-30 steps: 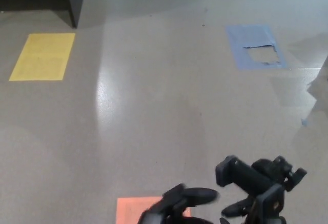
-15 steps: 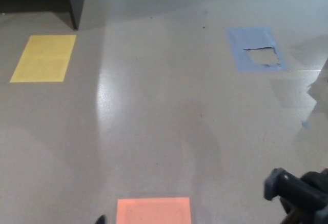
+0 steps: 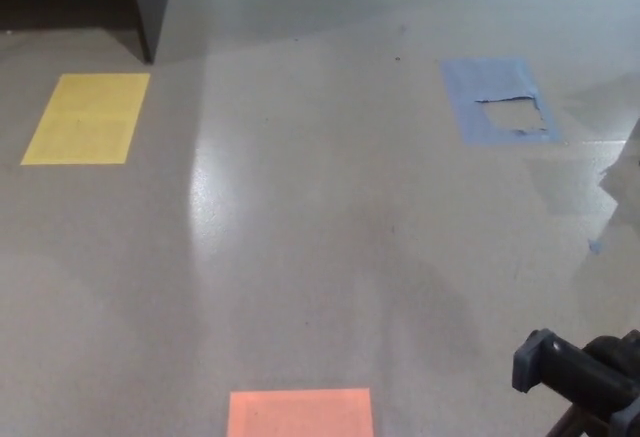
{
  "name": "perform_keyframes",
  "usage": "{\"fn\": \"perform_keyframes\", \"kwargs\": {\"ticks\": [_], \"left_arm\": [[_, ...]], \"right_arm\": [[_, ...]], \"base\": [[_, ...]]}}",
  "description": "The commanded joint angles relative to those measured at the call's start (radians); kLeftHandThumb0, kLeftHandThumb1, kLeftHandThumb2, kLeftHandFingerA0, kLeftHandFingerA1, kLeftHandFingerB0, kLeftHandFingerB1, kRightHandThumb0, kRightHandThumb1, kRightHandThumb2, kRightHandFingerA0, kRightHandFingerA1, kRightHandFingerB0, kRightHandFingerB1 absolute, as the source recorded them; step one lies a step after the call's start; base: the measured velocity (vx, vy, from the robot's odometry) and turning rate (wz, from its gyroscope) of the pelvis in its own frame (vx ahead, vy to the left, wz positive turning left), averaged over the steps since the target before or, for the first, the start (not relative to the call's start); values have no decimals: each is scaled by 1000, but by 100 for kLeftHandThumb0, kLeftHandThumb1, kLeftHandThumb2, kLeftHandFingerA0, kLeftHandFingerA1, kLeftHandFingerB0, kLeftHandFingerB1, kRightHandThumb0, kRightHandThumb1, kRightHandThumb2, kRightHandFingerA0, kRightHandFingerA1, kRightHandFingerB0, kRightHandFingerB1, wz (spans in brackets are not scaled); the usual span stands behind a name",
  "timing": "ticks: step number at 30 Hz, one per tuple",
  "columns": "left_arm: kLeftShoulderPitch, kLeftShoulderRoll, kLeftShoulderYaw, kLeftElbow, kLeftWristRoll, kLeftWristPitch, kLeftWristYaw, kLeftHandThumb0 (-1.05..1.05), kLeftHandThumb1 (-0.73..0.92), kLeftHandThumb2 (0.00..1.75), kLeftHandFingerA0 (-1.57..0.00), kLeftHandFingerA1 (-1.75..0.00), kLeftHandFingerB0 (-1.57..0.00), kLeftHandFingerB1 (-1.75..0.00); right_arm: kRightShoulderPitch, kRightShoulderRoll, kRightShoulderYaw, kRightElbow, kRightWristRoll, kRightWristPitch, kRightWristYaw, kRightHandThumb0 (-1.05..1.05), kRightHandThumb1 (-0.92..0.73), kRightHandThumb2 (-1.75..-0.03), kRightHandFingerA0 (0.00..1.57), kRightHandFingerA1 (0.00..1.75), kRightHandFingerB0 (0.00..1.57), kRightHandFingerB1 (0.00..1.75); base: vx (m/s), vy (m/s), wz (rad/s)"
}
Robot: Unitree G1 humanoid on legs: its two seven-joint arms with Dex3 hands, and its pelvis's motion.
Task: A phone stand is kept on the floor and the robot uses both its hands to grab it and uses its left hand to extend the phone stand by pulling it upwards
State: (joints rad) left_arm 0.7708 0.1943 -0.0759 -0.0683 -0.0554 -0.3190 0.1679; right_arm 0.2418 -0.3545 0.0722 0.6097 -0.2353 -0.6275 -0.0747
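Phone stand [image 3: 585,382]: bottom right corner, only its black clamp head showing (legs cut off by the edge).
Hands: neither in view; finger state cannot be told.
Nearer hand: likely the right, since the stand sits on that side.
Floor markers: orange patch [image 3: 300,412], yellow patch [image 3: 87,118].

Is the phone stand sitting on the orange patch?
No, the phone stand is at the lower right, apart from the orange patch.
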Motion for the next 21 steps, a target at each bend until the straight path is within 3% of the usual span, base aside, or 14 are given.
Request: {"fn": "perform_keyframes", "kwargs": {"ticks": [1, 2, 3, 4, 5, 7, 8, 10, 11, 14, 21], "left_arm": [[3, -34, 169, 157, -186, -351, -119, -90, 68, 104, 0, -9, 0, -8], [-3, -34, 186, 162, -179, -356, -107, -91, 69, 104, 0, -10, 0, -8], [-18, -32, 198, 188, -185, -399, -120, -90, 70, 105, 0, -11, 0, -8], [-22, -27, 207, 199, -188, -414, -129, -91, 71, 106, 0, -10, 0, -8], [-19, -26, 212, 205, -185, -423, -133, -91, 72, 107, 0, -10, 0, -10], [-11, -33, 213, 217, -168, -451, -127, -92, 72, 109, 0, -10, 0, -10], [-7, -38, 212, 224, -165, -464, -129, -92, 72, 109, 0, -10, 0, -10], [-14, -40, 216, 256, -186, -503, -158, -91, 73, 109, 0, -11, 0, -10], [-19, -39, 217, 296, -193, -541, -177, -88, 71, 107, 0, -13, 0, -13], [-25, -38, 216, 345, -263, -556, -265, -92, 73, 104, -7, -14, -7, -12], [-38, -42, 224, 401, -295, -557, -331, -81, 72, 103, -6, -24, -5, -19]], "right_arm": [[222, -146, -51, -86, 340, -30, 428, -92, -51, -57, 0, 45, 0, 34], [250, -129, -62, -88, 384, -57, 442, -102, -47, -70, 0, 55, 0, 60], [250, -65, -93, -50, 440, -139, 414, -88, -48, -89, 0, 56, 0, 60], [246, -13, -114, -25, 481, -192, 397, -94, -54, -68, 0, 56, 0, 43], [238, 37, -138, -7, 526, -222, 395, -85, -62, -59, 0, 64, 0, 40], [228, 85, -165, 20, 564, -257, 392, -86, -63, -58, 0, 54, 0, 32], [225, 100, -173, 34, 568, -281, 387, -94, -53, -69, 0, 49, 0, 38], [216, 120, -177, 54, 537, -322, 346, -98, -53, -69, 0, 43, 0, 36], [206, 128, -176, 80, 503, -346, 313, -91, -50, -88, 0, 44, 0, 53], [187, 147, -185, 92, 506, -352, 327, -91, -50, -87, 0, 41, 0, 54], [168, 139, -214, 109, 501, -342, 363, -87, -49, -85, 0, 49, 0, 55]], "base": [[0, 0, 0], [0, 0, 0], [0, 0, 0], [0, 0, 0], [0, 0, 0], [0, 0, 0], [0, 0, 0], [0, 0, 0], [0, 0, 0], [0, 0, 0], [0, 0, 0]]}}
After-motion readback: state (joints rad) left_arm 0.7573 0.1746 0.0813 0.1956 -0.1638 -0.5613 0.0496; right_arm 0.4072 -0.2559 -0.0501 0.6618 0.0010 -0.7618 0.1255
